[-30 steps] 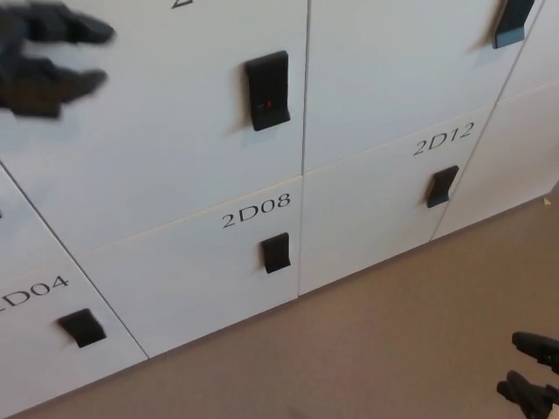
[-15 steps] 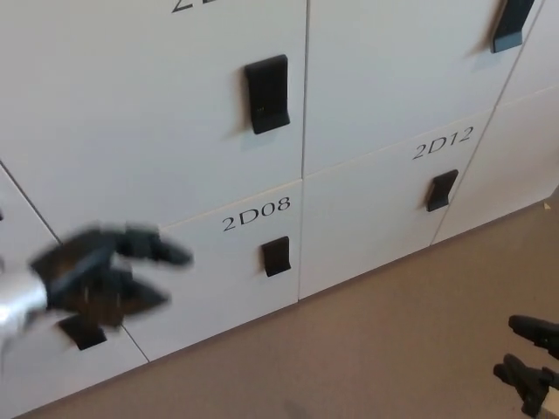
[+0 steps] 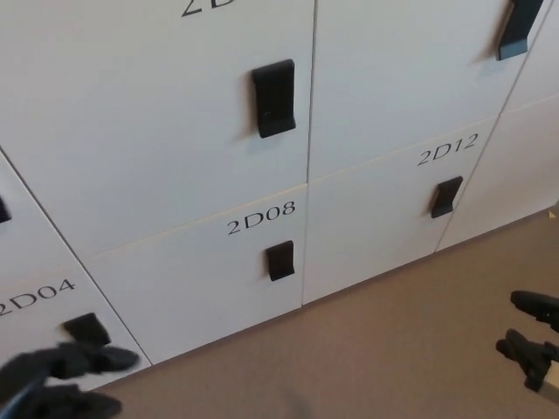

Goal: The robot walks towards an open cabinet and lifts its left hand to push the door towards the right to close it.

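Left hand [image 3: 61, 380] has dropped from mid-door height to the bottom-left corner, fingers apart, holding nothing, blurred, just below the 2D04 door's black handle [image 3: 86, 328]. Cabinet door [image 3: 148, 122] w/ the big black lock [image 3: 273, 98] sits flush w/ its neighbours, above 2D08 [image 3: 261, 217]. Right hand [image 3: 534, 336] low at right edge over tan floor [image 3: 384, 349], fingers spread, empty.

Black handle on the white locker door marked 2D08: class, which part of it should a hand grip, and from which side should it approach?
Grip the small black rectangular handle on the white locker door marked 2D08 across its narrow width, one finger on each long vertical edge, coming straight at the door face. It is upright and appears to stand slightly proud of the flat panel, with bare door either side.
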